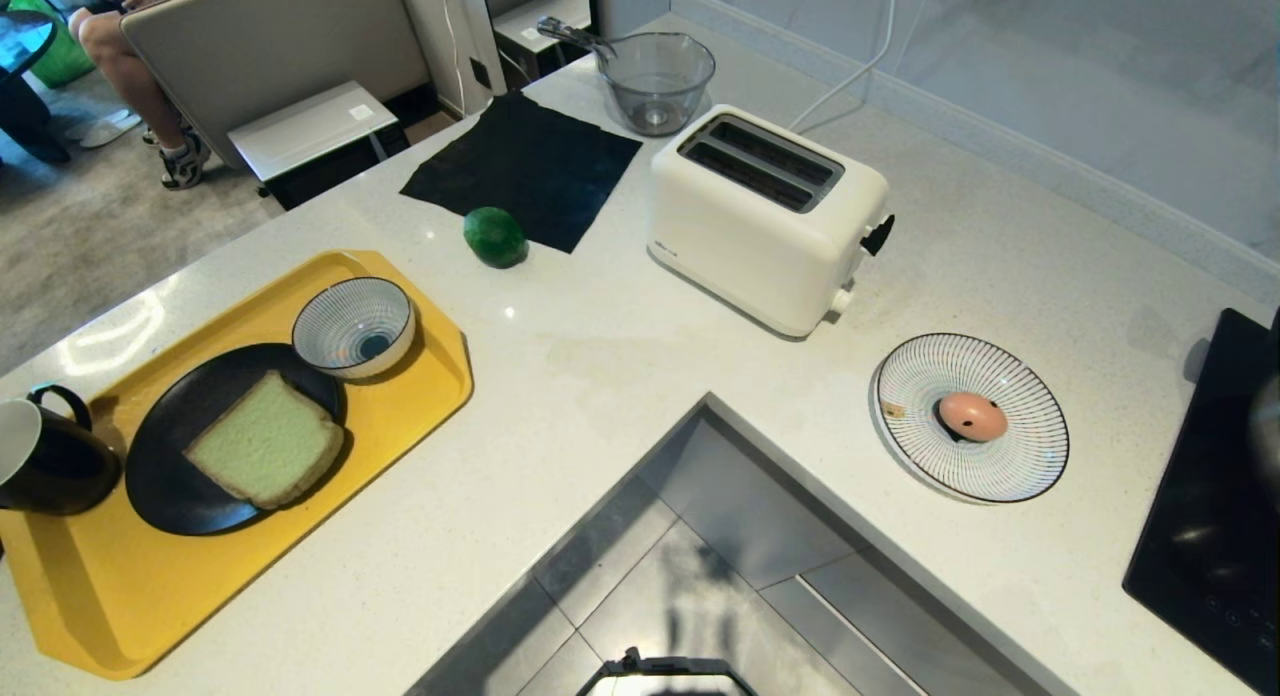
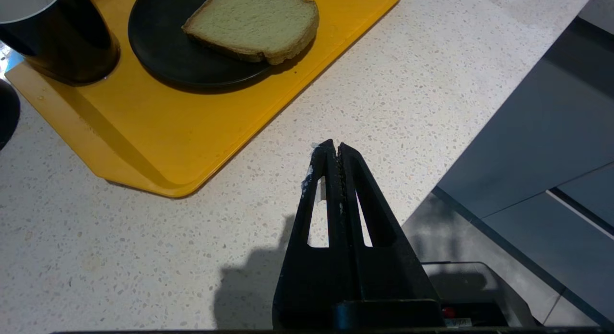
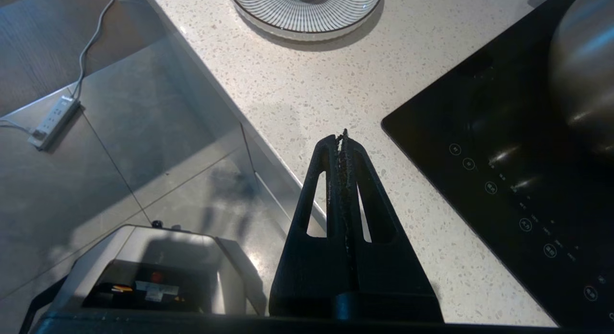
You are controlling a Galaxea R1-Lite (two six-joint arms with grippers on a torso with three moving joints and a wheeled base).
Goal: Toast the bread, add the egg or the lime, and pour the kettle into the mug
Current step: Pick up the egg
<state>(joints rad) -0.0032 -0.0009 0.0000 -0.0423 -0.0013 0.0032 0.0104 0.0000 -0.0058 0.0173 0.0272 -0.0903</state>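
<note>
Closest to the lens in either wrist view is a pair of black fingers pressed tight together with nothing between them: the left gripper (image 2: 334,149) hangs over bare counter just off the corner of the yellow tray (image 1: 420,396), and neither arm shows in the head view. Nothing of the task looks started, so the step in hand is judged to be fetching the bread (image 1: 265,454), which lies flat on the black plate (image 1: 165,476) on that tray, with the mug (image 1: 45,456) at the tray's far left edge and the striped bowl (image 1: 353,326) just behind the plate. To do it well, the left fingers should part first, then take the slice by its crust edge so it can go upright into a slot, with a light squeeze, since the crumb will likely crush. Further right, the lime (image 1: 495,237) rests at the edge of the black cloth (image 1: 525,166), then the toaster (image 1: 765,221) with both slots empty and facing up. Right again, the egg (image 1: 971,416) sits on the striped plate (image 1: 1020,456). The right gripper (image 3: 343,139), likewise clenched on nothing, hovers between that plate and the black cooktop (image 1: 1215,506); the kettle cannot be made out for certain.
</note>
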